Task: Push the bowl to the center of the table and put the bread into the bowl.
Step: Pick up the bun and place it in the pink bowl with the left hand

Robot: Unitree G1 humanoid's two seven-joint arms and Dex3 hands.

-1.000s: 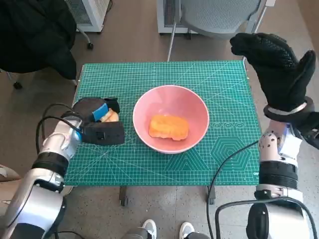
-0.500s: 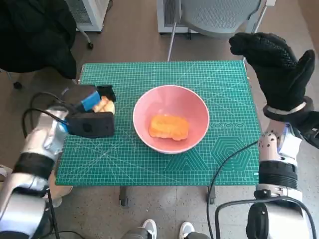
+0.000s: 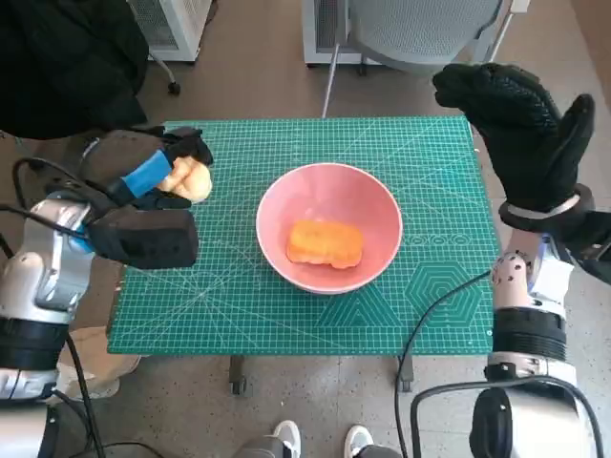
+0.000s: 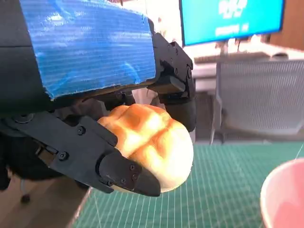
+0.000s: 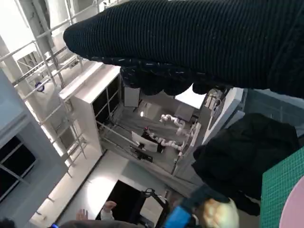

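Green cutting mat (image 3: 382, 315) is covering the small table, with a grey mesh chair (image 3: 420, 29) standing beyond its far edge and a dark coat (image 3: 67, 57) lying heaped off the far left corner. Near the middle of the mat a pink bowl (image 3: 329, 205) is sitting, and an orange-coloured piece of bread (image 3: 325, 242) is lying flat in its bottom. The left hand (image 3: 143, 176) is hovering over the mat's left edge, well apart from the bowl, and it is gripping a pale round bun (image 3: 186, 177). From the left wrist view the bun (image 4: 152, 145) is looking golden and lobed on top, and the black fingers (image 4: 109, 164) are clamping it from both sides while the blue-taped back of the hand is covering it from above. The bun is sitting lifted off the mat, poking out of the hand on the side facing the bowl, whose pink rim (image 4: 280, 197) is showing at the edge of that view. Over at the far right corner the gloved right hand (image 3: 525, 124) is standing raised above the table, its fingers spread apart and holding nothing. A pair of white shoes (image 3: 320, 441) is showing on the floor at the near side of the table.
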